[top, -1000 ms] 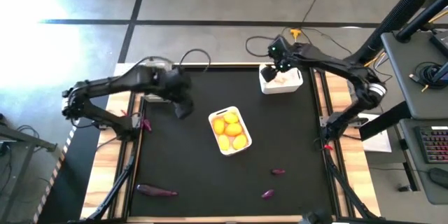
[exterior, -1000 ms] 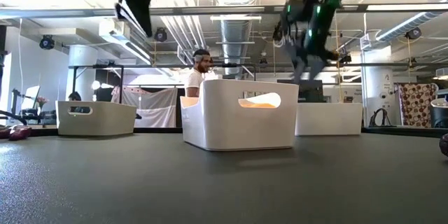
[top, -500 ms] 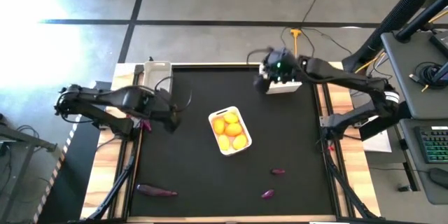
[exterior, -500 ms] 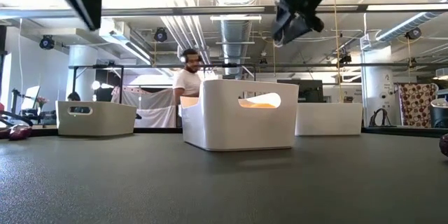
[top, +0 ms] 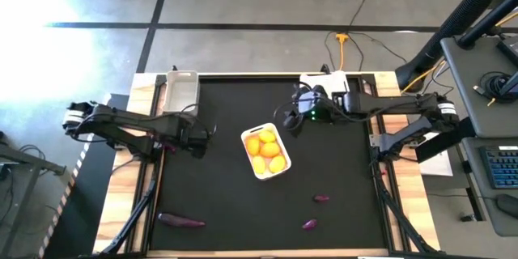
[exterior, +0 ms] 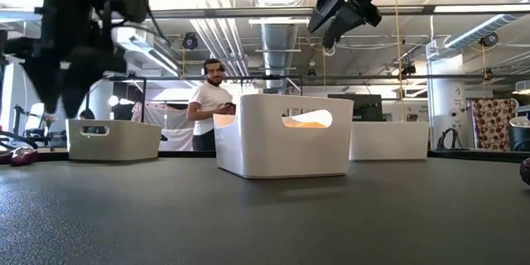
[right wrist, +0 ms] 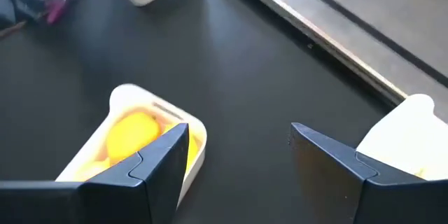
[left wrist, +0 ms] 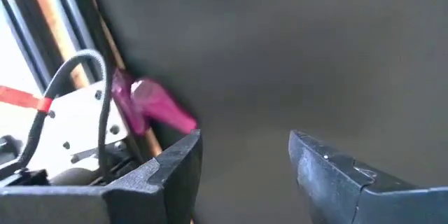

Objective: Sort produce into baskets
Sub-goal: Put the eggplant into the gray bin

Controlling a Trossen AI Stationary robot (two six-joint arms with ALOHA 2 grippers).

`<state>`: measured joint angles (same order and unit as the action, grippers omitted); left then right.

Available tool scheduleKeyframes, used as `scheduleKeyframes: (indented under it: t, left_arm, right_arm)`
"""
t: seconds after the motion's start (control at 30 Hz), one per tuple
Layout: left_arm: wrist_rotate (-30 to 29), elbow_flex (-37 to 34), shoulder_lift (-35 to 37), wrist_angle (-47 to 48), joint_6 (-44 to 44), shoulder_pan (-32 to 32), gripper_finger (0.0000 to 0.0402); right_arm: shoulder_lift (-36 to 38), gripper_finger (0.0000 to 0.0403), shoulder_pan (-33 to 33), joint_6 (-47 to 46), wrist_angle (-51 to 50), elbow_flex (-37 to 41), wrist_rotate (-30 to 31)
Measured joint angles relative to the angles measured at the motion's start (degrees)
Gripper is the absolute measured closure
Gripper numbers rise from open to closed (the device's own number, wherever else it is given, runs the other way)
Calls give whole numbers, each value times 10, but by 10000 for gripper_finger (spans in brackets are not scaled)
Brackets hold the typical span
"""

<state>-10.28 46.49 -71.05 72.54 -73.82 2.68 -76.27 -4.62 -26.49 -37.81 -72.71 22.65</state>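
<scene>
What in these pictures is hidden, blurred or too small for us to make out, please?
- Grey basket, high view: its contents are washed out by glare; in the low view its wall hides them.
- Far white basket, high view: the right arm covers part of it, so its contents are unclear.
- Left gripper, low view: motion-blurred.
- Two small purple pieces, high view: too small to identify.

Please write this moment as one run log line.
left end effector: open, empty, near purple vegetable | right end effector: open, empty
</scene>
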Motion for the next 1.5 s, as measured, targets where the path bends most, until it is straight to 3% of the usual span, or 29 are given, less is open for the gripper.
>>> scheduleKeyframes:
  t: [0.13,0.4,0.67,0.83,1.07,1.27,1.5]
  left_arm:
    - [33,-21,-1,-11,60,-23,205]
    - [113,-24,-32,-12,310,-103,205]
    - [175,-22,-119,10,497,-160,205]
    - [156,-16,-189,46,575,-164,205]
    - [6,-16,-262,77,608,-165,205]
    - [-7,-19,-286,25,634,-164,200]
    - [-3,-20,-320,27,637,-164,160]
  right_arm:
    - [-5,168,-1,-11,9,0,1]
    - [-7,170,-1,-22,39,0,6]
    - [-7,172,18,-36,39,4,6]
    - [-7,172,31,-55,39,16,7]
    - [-7,174,40,-75,38,30,14]
    - [-7,174,42,-76,38,34,14]
    - [-7,174,41,-70,38,35,14]
